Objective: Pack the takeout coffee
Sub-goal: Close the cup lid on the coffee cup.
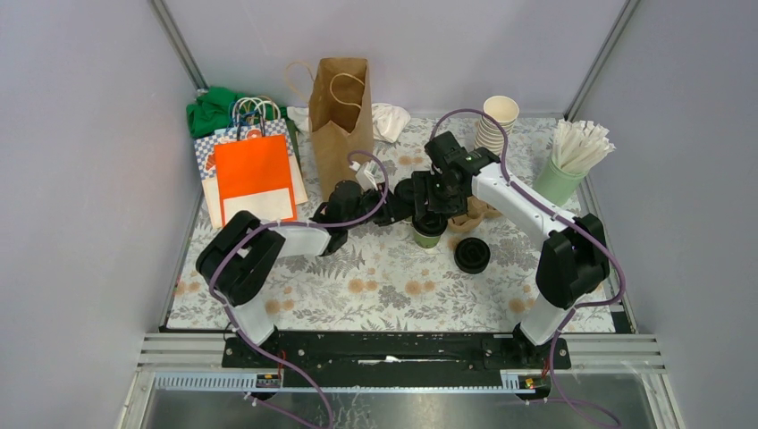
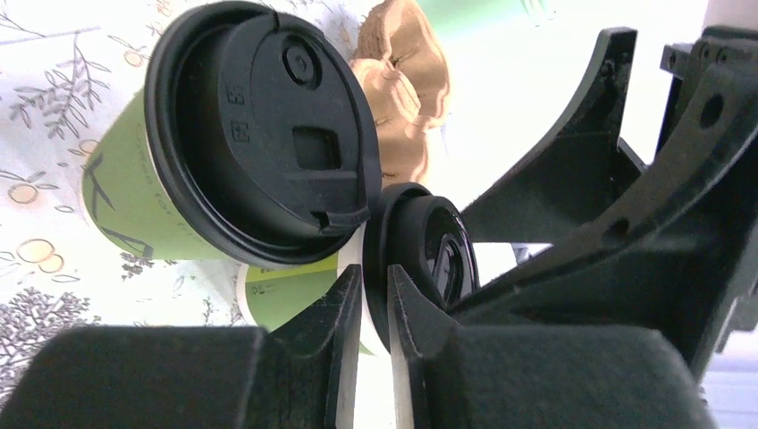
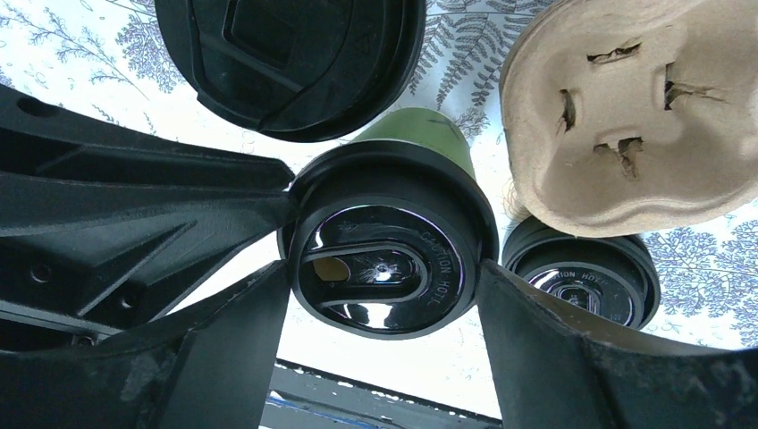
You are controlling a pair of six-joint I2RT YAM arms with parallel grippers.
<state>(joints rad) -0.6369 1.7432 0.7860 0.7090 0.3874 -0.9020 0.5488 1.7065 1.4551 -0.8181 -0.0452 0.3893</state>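
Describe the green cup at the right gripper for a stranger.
From the brown paper bag at the back, look right to the right gripper. Beside the cardboard carrier stands the green cup, black-lidded. Only it sits between that gripper's fingers.

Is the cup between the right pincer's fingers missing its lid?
No, the green cup framed by the right pincer wears a shiny black lid.
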